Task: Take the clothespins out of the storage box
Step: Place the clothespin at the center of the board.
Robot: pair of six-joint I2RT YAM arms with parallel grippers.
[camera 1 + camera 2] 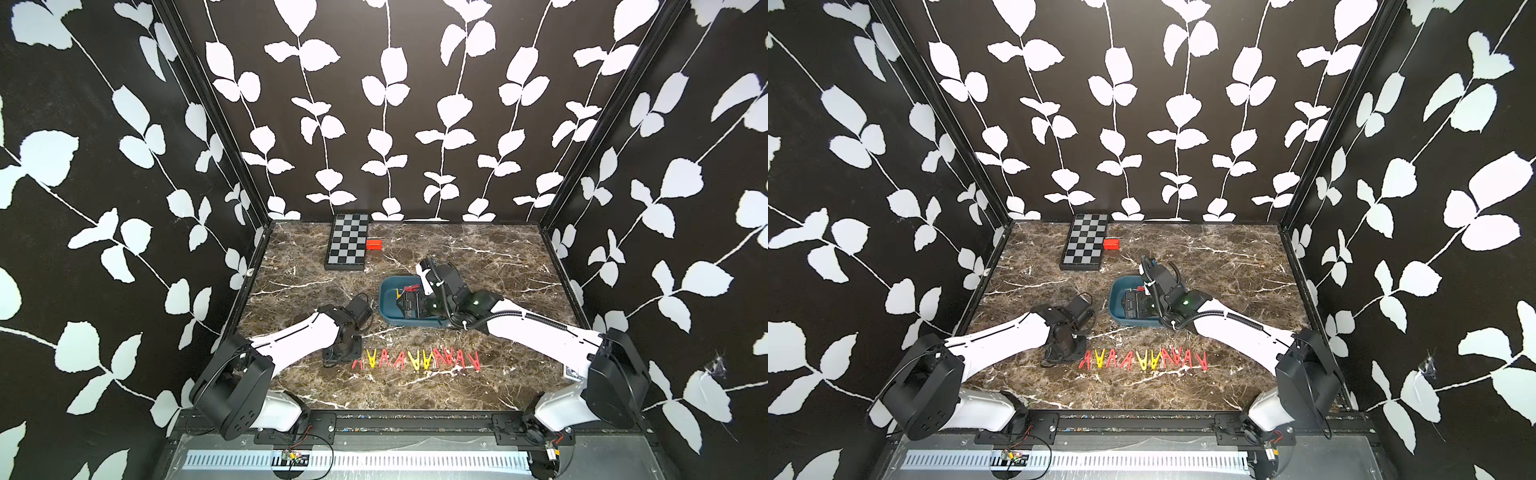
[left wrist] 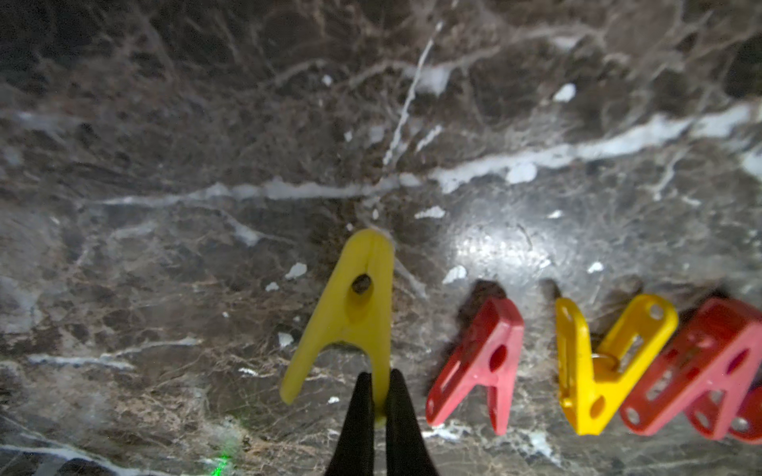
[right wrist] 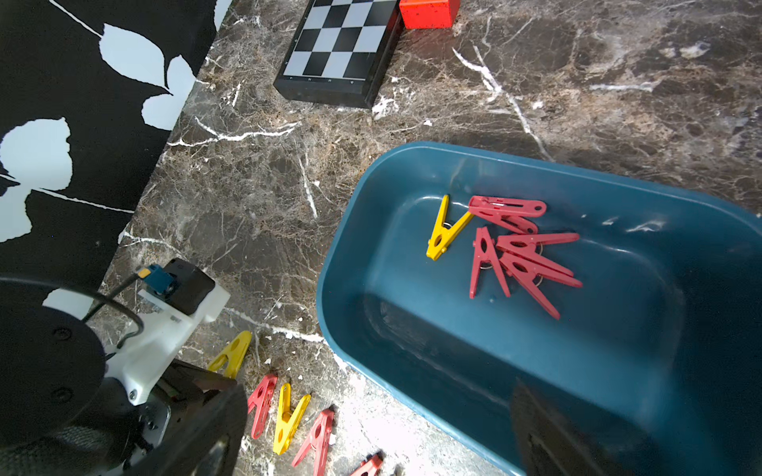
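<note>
Left hand, shut on a yellow clothespin by one leg beside the row on the bench, could topple it on release, while the wide-open, empty right hand risks snagging several overlapping clothespins in the storage box.

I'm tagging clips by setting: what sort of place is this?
Likely a robot test booth: leaf-patterned panels wall in a marble-look tabletop, with a left arm and right arm mounted on a front rail.

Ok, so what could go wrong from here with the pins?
The left gripper pinches the yellow clothespin by one leg only, close beside the row's red clothespin; it could twist or bump that neighbour. In the storage box the red clothespins overlap, so the open right gripper may snag several.
</note>
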